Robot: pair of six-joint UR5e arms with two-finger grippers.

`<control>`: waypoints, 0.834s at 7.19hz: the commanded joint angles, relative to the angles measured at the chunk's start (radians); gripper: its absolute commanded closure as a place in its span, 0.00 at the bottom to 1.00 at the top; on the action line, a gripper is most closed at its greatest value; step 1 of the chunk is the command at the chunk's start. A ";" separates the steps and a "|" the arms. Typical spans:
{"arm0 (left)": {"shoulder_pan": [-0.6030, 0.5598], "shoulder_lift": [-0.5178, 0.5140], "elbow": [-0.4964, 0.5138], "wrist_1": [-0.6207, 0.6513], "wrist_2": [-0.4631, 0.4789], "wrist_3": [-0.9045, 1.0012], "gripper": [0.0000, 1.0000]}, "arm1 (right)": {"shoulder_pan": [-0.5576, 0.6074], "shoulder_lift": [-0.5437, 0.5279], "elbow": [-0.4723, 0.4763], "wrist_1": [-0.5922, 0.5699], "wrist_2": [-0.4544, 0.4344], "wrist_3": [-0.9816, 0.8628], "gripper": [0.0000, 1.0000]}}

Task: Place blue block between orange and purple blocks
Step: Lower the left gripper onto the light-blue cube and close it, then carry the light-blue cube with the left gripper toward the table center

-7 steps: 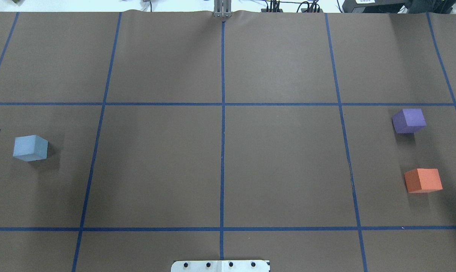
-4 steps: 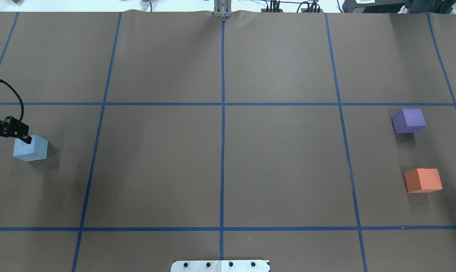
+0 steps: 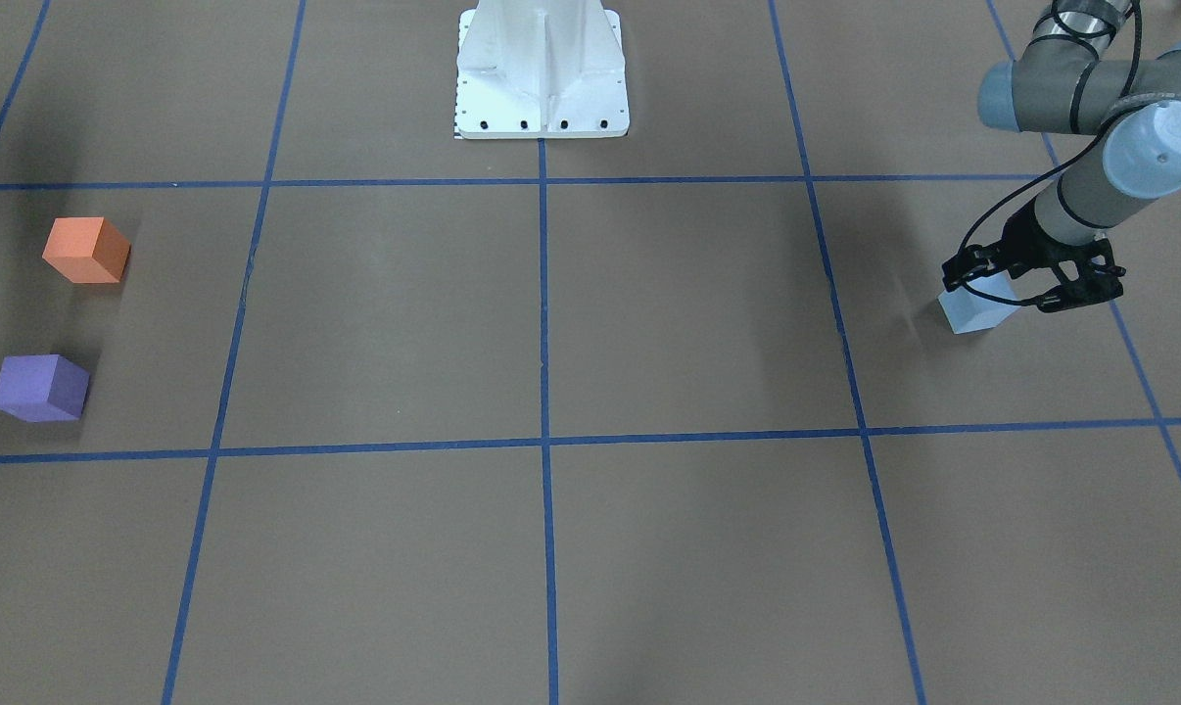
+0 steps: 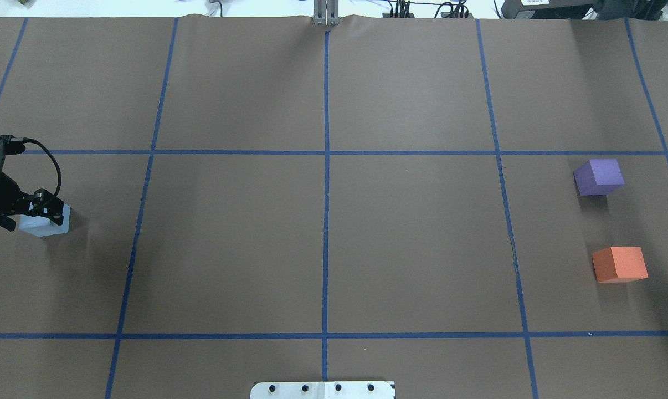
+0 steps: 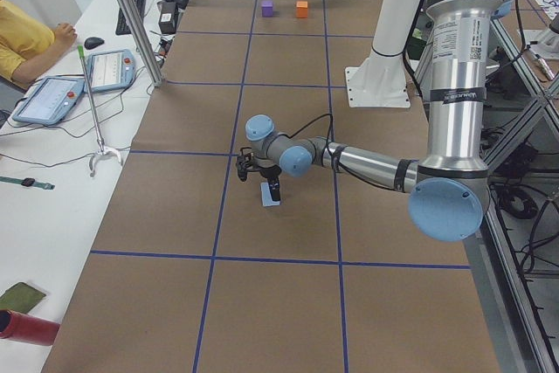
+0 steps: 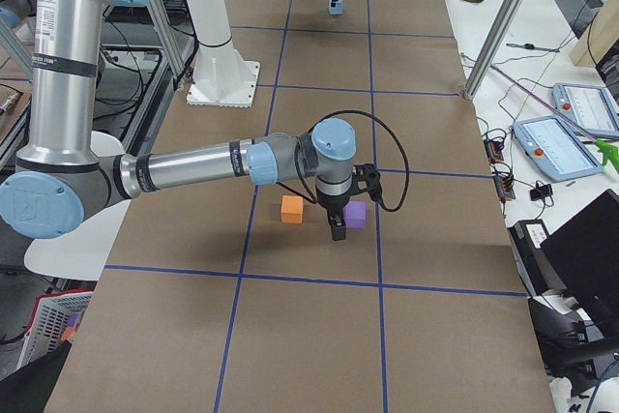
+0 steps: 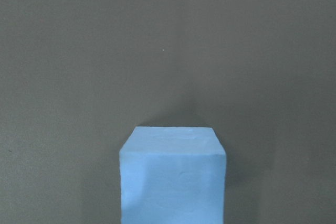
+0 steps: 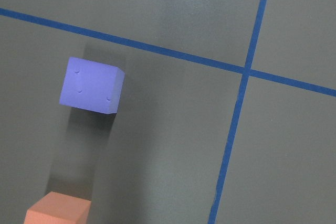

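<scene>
The light blue block (image 4: 45, 226) rests on the brown table at its far left. It fills the bottom of the left wrist view (image 7: 173, 177). My left gripper (image 4: 28, 213) is open and low over the blue block (image 3: 974, 311), its fingers spread to either side of it (image 3: 1031, 284). The purple block (image 4: 600, 176) and the orange block (image 4: 620, 264) sit at the far right with a gap between them. Both show in the right wrist view, purple (image 8: 92, 85) and orange (image 8: 58, 211). My right gripper (image 6: 336, 227) hangs between them in the exterior right view only. I cannot tell if it is open or shut.
Blue tape lines (image 4: 326, 166) divide the brown table into squares. The robot's white base plate (image 3: 542, 69) stands at the robot's edge. An operator and tablets (image 5: 52, 98) are at a side table beyond the far edge.
My left gripper has come in from the table's left edge and now stands over the blue block. The blocks have not moved.
</scene>
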 commanded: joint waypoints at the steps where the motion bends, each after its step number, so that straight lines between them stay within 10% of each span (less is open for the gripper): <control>1: 0.002 -0.043 0.135 -0.139 0.002 -0.010 0.00 | 0.001 0.000 0.001 0.000 0.005 0.000 0.00; 3: 0.002 -0.070 0.147 -0.138 0.001 -0.014 0.21 | 0.001 0.000 0.006 0.000 0.005 0.000 0.00; 4: 0.002 -0.066 0.141 -0.140 0.002 -0.016 0.80 | 0.001 0.000 0.001 -0.001 0.005 0.003 0.00; 6: 0.002 -0.065 0.083 -0.129 -0.001 -0.017 1.00 | 0.001 -0.002 -0.005 0.000 0.089 -0.004 0.00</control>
